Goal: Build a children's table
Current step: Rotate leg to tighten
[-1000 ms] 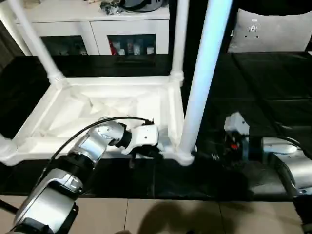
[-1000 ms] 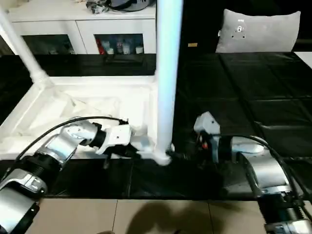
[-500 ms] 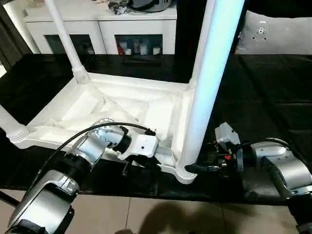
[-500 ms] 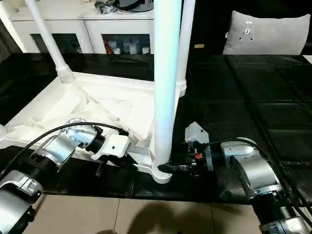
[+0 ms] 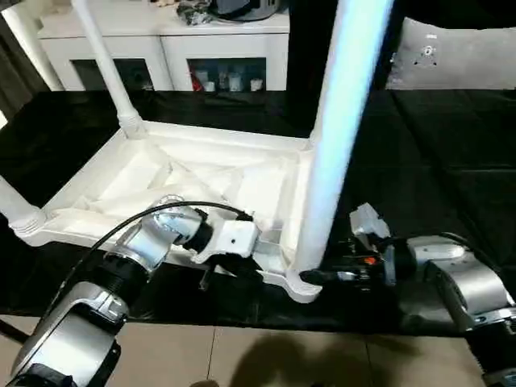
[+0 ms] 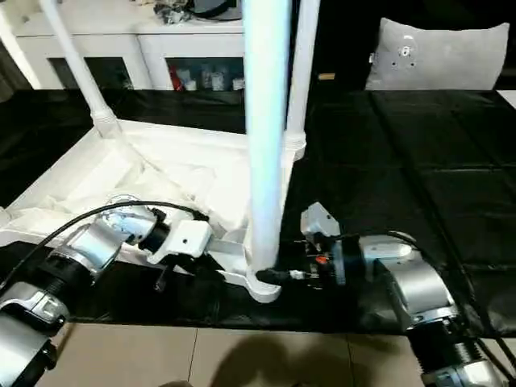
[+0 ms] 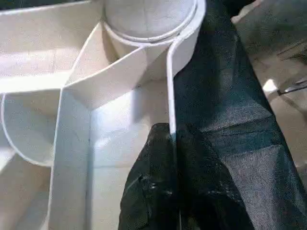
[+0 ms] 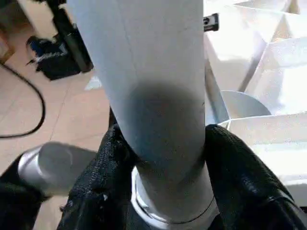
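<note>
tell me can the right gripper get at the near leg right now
Probably yes. The right gripper is already at the base of the near leg, a finger on each side just above its corner socket, with nothing between them.

a lived-in room, likely a home or a mock-up of one: beyond the far edge of the black-covered desk [image 6: 419, 161] stands a white cabinet [image 5: 169, 48] with glass doors and small items inside, a grey cushion [image 6: 435, 52] sits nearby, and the floor [image 6: 242, 359] is beige tile.
</note>
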Controlling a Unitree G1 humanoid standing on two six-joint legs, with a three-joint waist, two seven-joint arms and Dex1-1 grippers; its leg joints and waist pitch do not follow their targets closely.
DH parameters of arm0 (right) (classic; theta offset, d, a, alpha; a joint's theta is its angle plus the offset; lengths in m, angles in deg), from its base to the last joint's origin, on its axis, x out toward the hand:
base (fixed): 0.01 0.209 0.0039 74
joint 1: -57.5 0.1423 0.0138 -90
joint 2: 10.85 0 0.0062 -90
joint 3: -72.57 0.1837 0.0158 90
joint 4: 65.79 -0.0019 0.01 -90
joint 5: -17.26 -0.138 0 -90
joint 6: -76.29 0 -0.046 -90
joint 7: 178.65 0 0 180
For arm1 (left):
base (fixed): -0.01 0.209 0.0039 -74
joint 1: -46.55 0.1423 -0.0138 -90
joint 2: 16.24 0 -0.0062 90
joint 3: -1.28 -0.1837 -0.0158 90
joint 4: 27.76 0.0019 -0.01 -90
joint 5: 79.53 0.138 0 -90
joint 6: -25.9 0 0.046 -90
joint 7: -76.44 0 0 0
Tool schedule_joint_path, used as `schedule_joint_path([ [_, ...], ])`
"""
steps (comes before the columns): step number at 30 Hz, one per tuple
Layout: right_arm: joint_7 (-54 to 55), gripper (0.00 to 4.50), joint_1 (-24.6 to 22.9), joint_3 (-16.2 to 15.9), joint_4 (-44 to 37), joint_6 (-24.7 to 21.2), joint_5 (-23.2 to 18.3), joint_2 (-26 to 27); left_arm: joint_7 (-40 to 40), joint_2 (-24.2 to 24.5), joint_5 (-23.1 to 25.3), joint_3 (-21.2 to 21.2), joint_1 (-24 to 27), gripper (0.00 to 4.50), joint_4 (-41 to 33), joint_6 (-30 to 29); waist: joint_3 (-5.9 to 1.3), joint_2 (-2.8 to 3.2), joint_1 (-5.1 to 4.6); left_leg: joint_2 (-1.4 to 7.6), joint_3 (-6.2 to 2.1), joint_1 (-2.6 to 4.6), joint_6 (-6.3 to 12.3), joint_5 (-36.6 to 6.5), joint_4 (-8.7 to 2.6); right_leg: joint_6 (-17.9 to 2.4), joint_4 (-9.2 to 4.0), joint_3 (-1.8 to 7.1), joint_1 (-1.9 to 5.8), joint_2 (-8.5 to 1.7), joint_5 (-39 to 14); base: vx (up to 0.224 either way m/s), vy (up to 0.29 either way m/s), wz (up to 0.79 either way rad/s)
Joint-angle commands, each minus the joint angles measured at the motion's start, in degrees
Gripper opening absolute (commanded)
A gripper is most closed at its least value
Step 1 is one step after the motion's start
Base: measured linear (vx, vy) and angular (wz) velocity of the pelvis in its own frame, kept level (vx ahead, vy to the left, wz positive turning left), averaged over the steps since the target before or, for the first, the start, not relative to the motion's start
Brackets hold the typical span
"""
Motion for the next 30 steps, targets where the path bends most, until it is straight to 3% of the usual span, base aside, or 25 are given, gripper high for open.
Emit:
schedule_joint_path([
  [1,8.74,1.90,0.49,0.70,-0.15,-2.75,1.18,3.44,2.85,-2.98,-0.58,-0.55,0.74,0.00,-1.68,-4.16,-3.01,-0.86,-0.55,2.03,-0.05,-0.11,2.79,-11.63,-4.77,-6.18,-5.23,3.06,3.28,-3.01,-28.47,0.000,0.000,0.00],
  [3,17.93,1.90,1.62,1.65,1.22,-3.80,4.07,7.51,7.11,-5.55,-1.29,1.06,0.66,0.00,-2.82,-9.73,-2.86,-0.96,-1.40,1.54,-0.23,-0.22,1.49,-13.08,-4.68,-3.97,-5.79,2.49,3.28,-2.97,-32.84,0.000,0.000,0.00],
  [4,20.67,1.90,2.11,1.86,1.76,-4.44,5.03,8.60,8.50,-6.39,-1.40,1.50,0.63,0.00,-3.06,-11.27,-2.74,-1.03,-2.34,1.23,-0.41,-0.46,1.09,-13.90,-4.60,-2.47,-6.21,1.99,3.37,-2.78,-34.79,0.000,0.000,0.00],
  [5,22.33,1.90,2.40,1.98,1.98,-5.09,5.57,9.23,9.32,-6.89,-1.43,1.78,0.63,0.00,-3.28,-12.31,-2.72,-0.89,-2.76,1.22,-0.50,-0.44,0.99,-14.57,-4.53,-1.87,-6.39,1.81,3.37,-2.78,-35.59,0.000,0.000,0.00],
  [6,25.92,1.90,3.14,2.39,2.83,-6.38,6.71,10.57,11.04,-7.74,-1.20,2.12,0.62,0.00,-3.49,-13.92,-2.66,-0.59,-3.80,1.11,-0.70,-0.51,0.88,-15.77,-4.49,-1.11,-6.68,1.46,3.36,-2.59,-36.10,0.000,0.000,0.00],
  [8,35.50,1.89,5.47,4.15,5.39,-9.47,8.69,14.69,16.10,-9.90,0.11,2.83,0.27,0.00,-3.08,-17.31,-2.83,-0.50,-5.97,1.11,-1.36,-1.20,1.01,-17.97,-4.51,-0.56,-6.84,0.69,3.91,-2.63,-35.23,0.000,0.000,0.00],
  [9,39.11,1.89,6.35,4.81,6.40,-10.44,9.48,16.19,18.11,-10.68,0.67,3.08,0.08,0.00,-2.72,-18.34,-2.84,-0.24,-6.51,1.18,-1.37,-1.04,0.99,-18.44,-4.55,-0.69,-7.01,0.67,3.76,-2.67,-35.08,0.000,0.000,0.00],
  [10,41.69,1.89,7.08,4.95,7.30,-10.57,10.19,17.52,20.43,-11.72,1.12,3.59,-0.15,0.00,-2.42,-19.52,-2.69,-0.35,-7.72,1.14,-1.66,-1.30,0.81,-19.77,-4.45,-0.46,-7.19,0.08,3.75,-2.65,-35.59,0.000,0.000,0.00],
  [11,43.14,1.89,7.47,4.99,7.84,-10.38,10.72,18.39,22.10,-12.49,1.37,4.01,-0.28,0.00,-2.32,-20.40,-2.77,-0.06,-7.98,1.00,-1.66,-0.81,0.88,-20.61,-4.29,-0.25,-7.55,-0.14,3.59,-2.69,-36.17,0.000,0.000,0.00],
  [12,44.25,1.89,7.67,5.21,8.23,-9.87,11.01,19.20,23.68,-13.24,1.43,4.51,-0.39,0.00,-2.37,-21.26,-2.80,0.07,-8.82,1.02,-1.57,-0.42,1.48,-21.28,-4.21,-0.59,-7.88,-0.21,3.38,-2.88,-35.59,0.000,0.000,0.00],
  [13,44.89,1.89,7.82,5.67,8.87,-8.39,10.76,20.19,25.64,-14.22,1.62,5.05,-0.57,0.00,-2.36,-22.04,-2.79,-0.43,-9.45,1.25,-1.56,-0.46,2.14,-21.81,-4.37,-1.23,-8.11,-0.31,3.48,-2.90,-34.04,0.000,0.000,0.00],
  [14,44.94,1.89,7.83,6.34,9.25,-7.35,9.93,20.97,26.71,-14.76,1.79,5.33,-0.64,0.00,-2.49,-22.55,-2.69,-0.22,-9.61,1.31,-1.71,-0.58,2.37,-22.45,-4.45,-1.28,-7.99,-0.38,3.58,-3.07,-34.21,0.000,0.000,0.00],
  [15,44.74,2.23,7.80,6.54,9.24,-6.91,9.63,21.17,26.99,-14.88,1.92,5.40,-0.61,0.00,-2.68,-22.76,-2.78,-0.31,-9.76,1.21,-1.61,-0.64,2.49,-22.17,-4.38,-1.29,-7.94,-0.26,3.61,-3.13,-34.12,0.000,0.000,0.00],
  [19,42.51,2.60,7.00,6.69,7.33,-6.98,8.90,20.50,27.05,-14.10,2.70,5.00,-0.20,0.00,-3.83,-22.44,-3.30,-0.27,-9.26,1.76,-1.69,-1.27,4.05,-16.82,-4.80,-4.67,-6.54,1.11,4.11,-3.39,-26.65,0.000,0.000,0.00],
  [20,41.24,2.67,6.48,6.63,6.63,-6.60,8.60,19.78,26.37,-13.40,2.96,4.68,0.04,0.00,-3.83,-21.20,-3.53,-0.65,-8.79,1.88,-1.47,-1.33,4.66,-14.61,-4.74,-6.12,-6.17,1.52,4.17,-3.46,-23.49,0.000,0.000,0.00],
  [22,38.88,3.00,5.50,6.45,5.58,-5.70,8.24,17.77,25.08,-12.01,3.17,4.32,0.39,0.00,-3.64,-19.41,-3.75,-0.45,-8.01,2.00,-1.22,-1.30,5.88,-11.02,-4.56,-8.10,-5.42,1.93,4.27,-3.44,-18.79,0.000,0.000,0.00],
  [23,36.38,3.04,4.65,6.31,4.59,-5.11,7.75,16.12,24.25,-11.02,3.20,4.28,0.57,0.00,-3.34,-18.73,-3.78,0.16,-7.73,2.02,-1.26,-1.30,6.21,-9.84,-4.51,-8.68,-5.09,1.99,4.39,-3.49,-17.18,0.000,0.000,0.00],
  [24,34.11,3.12,3.93,6.16,3.83,-4.54,7.40,14.78,23.94,-10.34,3.22,4.34,0.68,0.00,-3.05,-18.60,-3.97,-0.28,-7.21,2.04,-1.06,-1.41,7.28,-7.40,-4.30,-9.20,-4.72,2.15,4.61,-3.28,-13.79,0.051,-0.019,0.05],
  [25,31.98,3.24,3.31,5.82,3.20,-3.99,7.11,13.49,22.80,-9.77,3.01,4.22,0.76,0.00,-2.69,-16.69,-4.14,-0.26,-6.58,1.97,-0.98,-1.44,8.28,-5.29,-4.15,-10.29,-4.16,2.30,4.71,-3.37,-10.99,0.000,0.000,0.00],
  [28,23.99,3.44,1.18,5.72,1.05,-3.08,5.58,7.73,17.43,-7.16,2.15,3.68,0.81,0.00,-1.23,-10.61,-4.55,-0.68,-4.99,1.56,-0.76,-1.76,10.65,-0.41,-3.50,-10.80,-3.24,2.53,4.92,-3.24,-6.23,0.000,0.000,0.00],
  [30,20.94,3.63,0.71,6.02,0.49,-3.01,4.88,5.56,15.30,-6.19,1.68,3.40,0.75,0.00,-0.96,-8.70,-4.32,-0.48,-4.12,1.76,-0.61,-1.71,11.58,-0.16,-3.54,-10.72,-3.35,2.48,4.60,-3.19,-7.51,0.000,0.000,0.00],
])
